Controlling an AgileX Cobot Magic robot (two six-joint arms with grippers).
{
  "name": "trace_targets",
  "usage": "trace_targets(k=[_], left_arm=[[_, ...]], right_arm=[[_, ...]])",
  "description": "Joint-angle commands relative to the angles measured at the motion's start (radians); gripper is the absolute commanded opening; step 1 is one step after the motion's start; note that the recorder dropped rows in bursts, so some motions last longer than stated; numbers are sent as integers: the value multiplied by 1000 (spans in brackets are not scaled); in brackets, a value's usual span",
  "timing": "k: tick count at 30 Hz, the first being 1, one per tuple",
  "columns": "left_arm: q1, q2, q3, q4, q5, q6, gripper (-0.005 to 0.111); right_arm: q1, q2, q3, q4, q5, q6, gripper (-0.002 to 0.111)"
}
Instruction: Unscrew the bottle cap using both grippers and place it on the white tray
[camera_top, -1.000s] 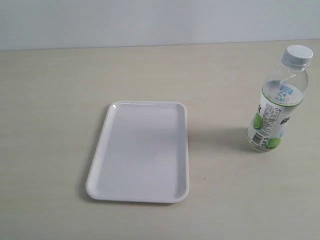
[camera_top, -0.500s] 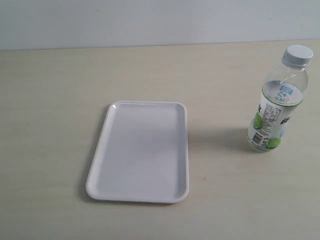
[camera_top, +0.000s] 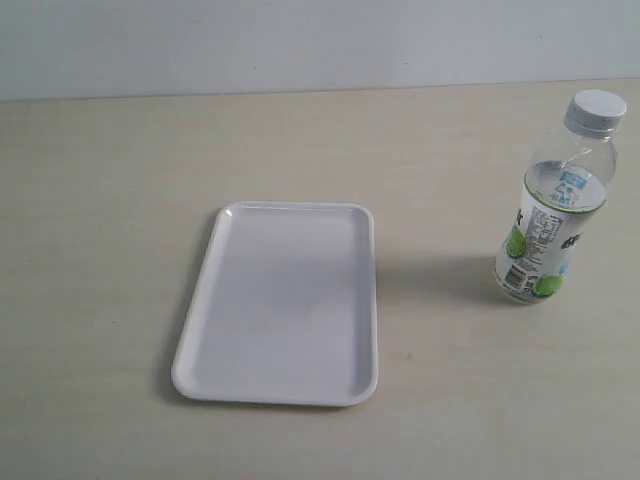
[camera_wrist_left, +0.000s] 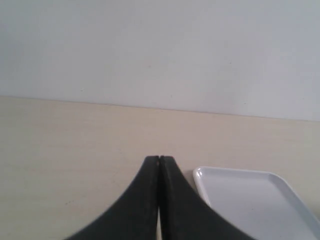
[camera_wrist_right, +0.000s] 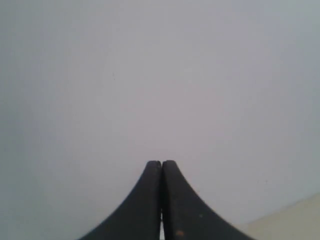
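Left gripper is hanging over the table with jaws pressed together, pinching nothing and touching nothing. A corner of the white tray is lying near its tips, apart from them. Right gripper is also pressed together, gripping nothing and facing the wall.

In the exterior view neither gripper is showing. The white tray is lying flat mid-table. The bottle is standing upright at the tray's 3 o'clock, well apart. The bottle cap is sitting on the bottle's neck at 12 o'clock. Nothing on the table is differing from a second ago, but the right gripper is higher.
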Motion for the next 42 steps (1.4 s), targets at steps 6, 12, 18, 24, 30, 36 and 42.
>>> trace_targets(k=[6, 12, 18, 24, 30, 36, 42], left_arm=[[-4, -5, 0, 5, -1, -1, 0], [-4, -5, 0, 5, -1, -1, 0], [-4, -5, 0, 5, -1, -1, 0], [-4, -5, 0, 5, -1, -1, 0], [-4, -5, 0, 5, -1, -1, 0], [-4, -5, 0, 5, -1, -1, 0], [-4, -5, 0, 5, -1, -1, 0]], right_arm=[[-6, -6, -1, -31, 223, -33, 0], [-6, 2, -1, -18, 381, -143, 5], [-6, 253, -1, -21, 239, -157, 76], [9, 496, -1, -44, 57, -150, 86], [117, 739, -33, -557, -167, 144, 86], [122, 1009, -91, -567, -144, 104, 86], [122, 1203, -113, -417, -206, -40, 95]])
